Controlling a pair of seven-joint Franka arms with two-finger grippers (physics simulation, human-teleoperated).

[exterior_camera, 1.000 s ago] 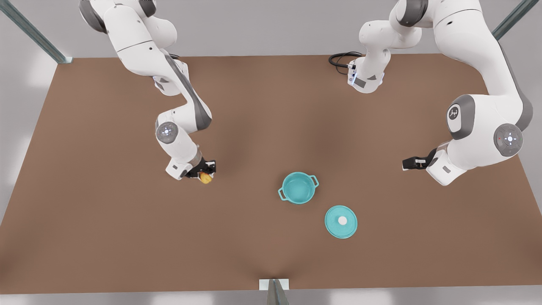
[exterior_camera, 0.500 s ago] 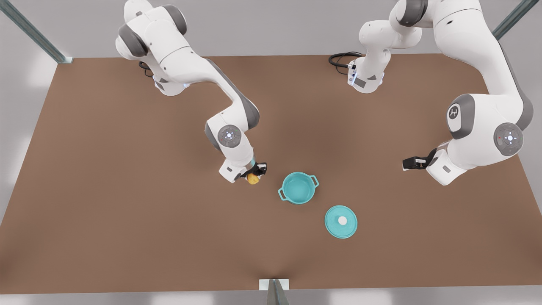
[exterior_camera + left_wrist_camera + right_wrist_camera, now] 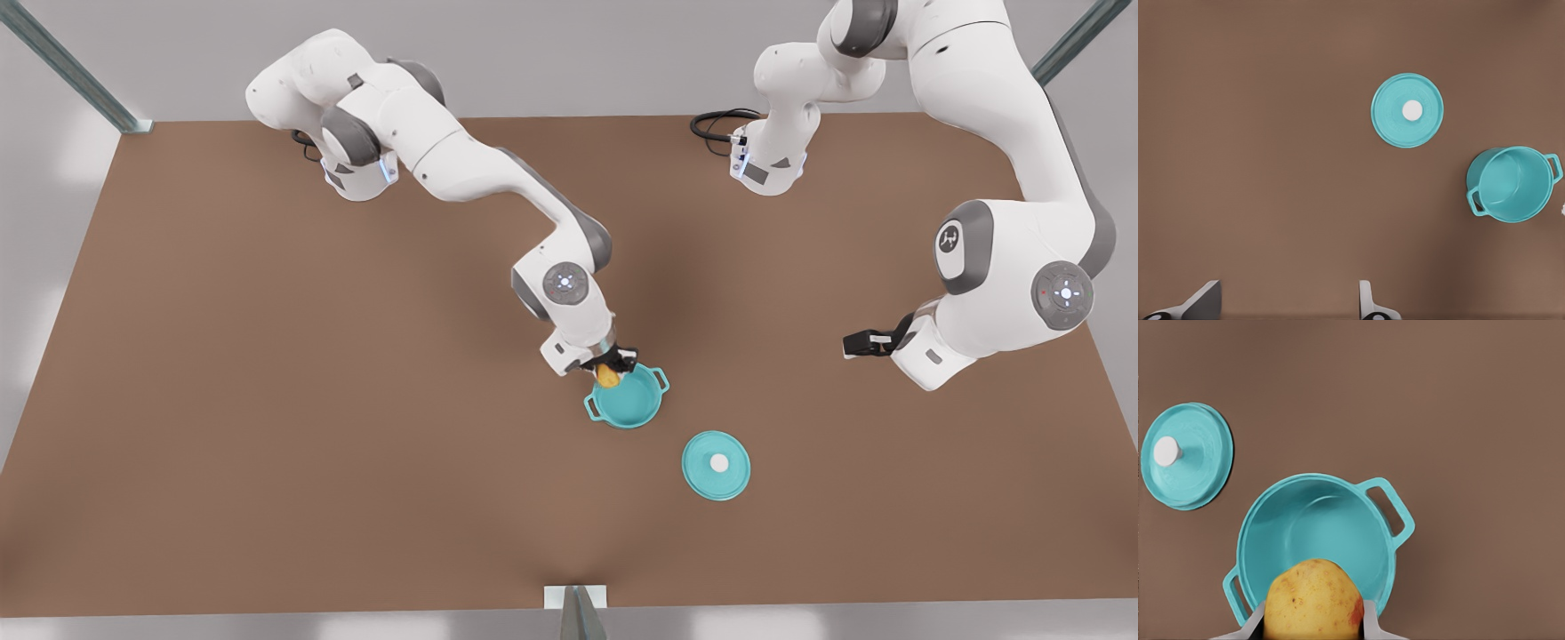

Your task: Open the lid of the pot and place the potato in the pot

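The teal pot (image 3: 633, 405) stands open near the table's middle, with nothing inside it (image 3: 1318, 523). My right gripper (image 3: 613, 367), on the arm from the front view's left, is shut on the yellow potato (image 3: 607, 375) (image 3: 1313, 600) and holds it just over the pot's rim. The pot lid (image 3: 716, 465) lies flat on the table beside the pot, white knob up, apart from it (image 3: 1186, 457). My left gripper (image 3: 859, 342) waits open at the front view's right, well away from the pot (image 3: 1511, 183) and the lid (image 3: 1407, 110).
The brown table (image 3: 267, 427) stretches wide on all sides of the pot. A black cable (image 3: 716, 124) coils at one arm's base at the back. Metal frame posts stand at the table's corners.
My right gripper has carried the potato across the table toward the front view's right, from open table to above the pot's rim. The left arm, pot and lid have stayed put.
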